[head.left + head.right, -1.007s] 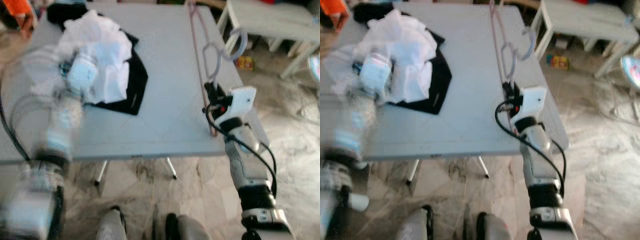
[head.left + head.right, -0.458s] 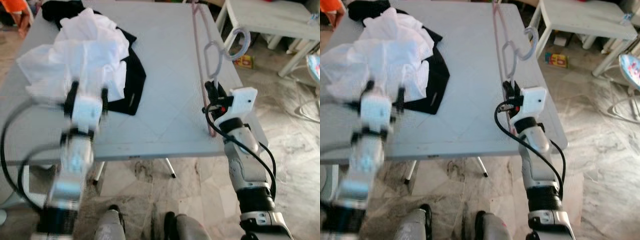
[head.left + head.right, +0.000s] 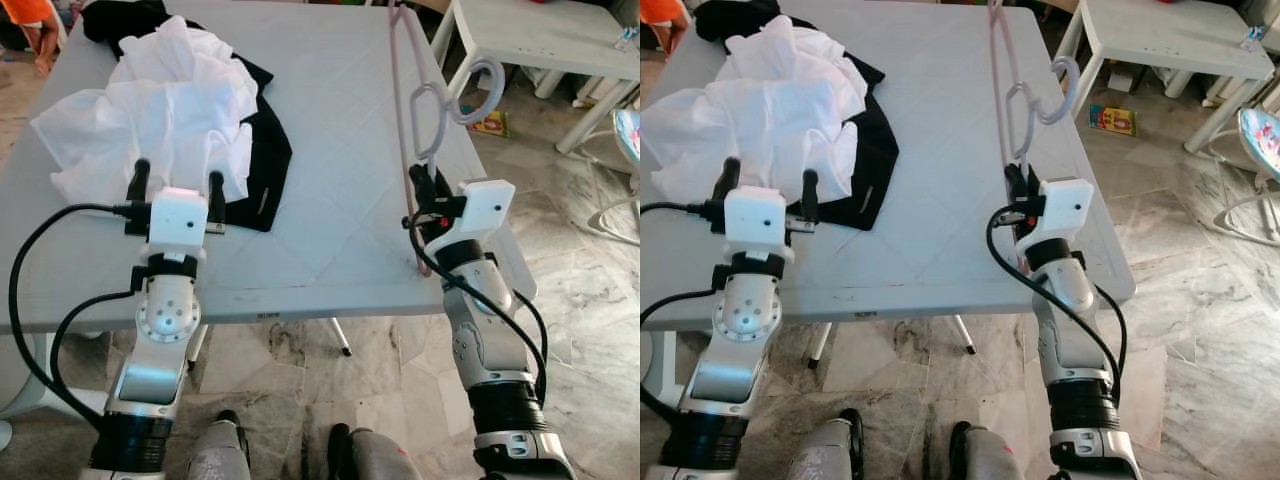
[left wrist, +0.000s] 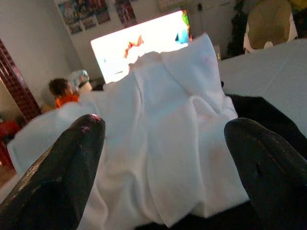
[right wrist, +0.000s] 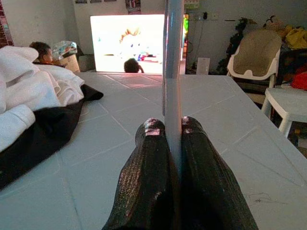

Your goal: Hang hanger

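At lower left of the frame, the left tool [image 3: 174, 186] hovers with fingers spread before the white garment [image 3: 165, 105] on the worktop [image 3: 330, 150]; right of centre, the right tool [image 3: 421, 187] pinches the hanger [image 3: 425, 115]. Garment loading seems next, requiring a careful reach.

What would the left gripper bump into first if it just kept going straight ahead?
Most likely the white cloth. The left gripper has its fingers open and points at that heap from just short of it, with black cloth lying beside and under it.
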Controlling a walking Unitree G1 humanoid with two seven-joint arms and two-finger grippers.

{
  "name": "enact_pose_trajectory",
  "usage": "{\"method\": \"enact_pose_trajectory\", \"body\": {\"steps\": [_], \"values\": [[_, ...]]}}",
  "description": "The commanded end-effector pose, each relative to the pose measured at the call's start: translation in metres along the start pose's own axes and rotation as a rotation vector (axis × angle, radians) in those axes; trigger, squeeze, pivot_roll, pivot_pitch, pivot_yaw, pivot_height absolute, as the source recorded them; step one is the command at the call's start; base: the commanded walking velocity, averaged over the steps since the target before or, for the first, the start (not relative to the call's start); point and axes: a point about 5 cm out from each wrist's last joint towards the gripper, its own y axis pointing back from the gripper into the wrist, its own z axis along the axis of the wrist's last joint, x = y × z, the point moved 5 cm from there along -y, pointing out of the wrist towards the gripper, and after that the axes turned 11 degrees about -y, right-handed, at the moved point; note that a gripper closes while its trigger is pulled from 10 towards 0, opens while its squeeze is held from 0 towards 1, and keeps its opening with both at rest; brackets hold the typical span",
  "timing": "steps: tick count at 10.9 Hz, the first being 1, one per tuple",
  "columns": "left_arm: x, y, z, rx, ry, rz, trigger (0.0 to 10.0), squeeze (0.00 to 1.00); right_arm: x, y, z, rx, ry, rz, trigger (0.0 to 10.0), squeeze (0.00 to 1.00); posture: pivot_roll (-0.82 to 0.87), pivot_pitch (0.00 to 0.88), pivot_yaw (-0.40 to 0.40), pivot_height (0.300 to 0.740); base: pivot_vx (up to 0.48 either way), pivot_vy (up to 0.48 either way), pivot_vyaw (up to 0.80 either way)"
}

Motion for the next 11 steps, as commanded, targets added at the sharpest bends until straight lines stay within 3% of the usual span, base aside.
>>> {"method": "enact_pose_trajectory", "body": {"steps": [1,2,4,5,11], "values": [[-0.003,0.002,-0.001,0.016,-0.005,-0.005,10.0,0.0,-0.015,0.022,-0.048,0.192,-0.032,-0.074,10.0,0.0,0.03,0.194,-0.047,0.74,0.0,0.0,0.0],[-0.008,0.002,0.003,0.013,0.003,-0.01,10.0,0.0,-0.018,0.019,-0.039,0.154,0.0,-0.083,10.0,0.0,0.03,0.196,-0.047,0.74,0.0,0.0,0.0],[-0.009,0.001,0.006,0.01,0.002,-0.009,10.0,0.0,-0.009,0.002,0.006,-0.005,0.122,-0.035,10.0,0.0,0.03,0.2,-0.044,0.74,0.0,0.0,0.0],[-0.009,0.0,0.007,0.012,0.005,-0.01,10.0,0.0,-0.007,-0.004,0.021,-0.046,0.132,-0.03,10.0,0.0,0.03,0.199,-0.044,0.74,0.0,0.0,0.0],[-0.009,-0.002,0.006,0.019,0.006,-0.009,10.0,0.0,-0.006,-0.007,0.018,-0.035,0.142,-0.032,10.0,0.0,0.03,0.191,-0.044,0.74,-0.214,0.0,0.0]]}}
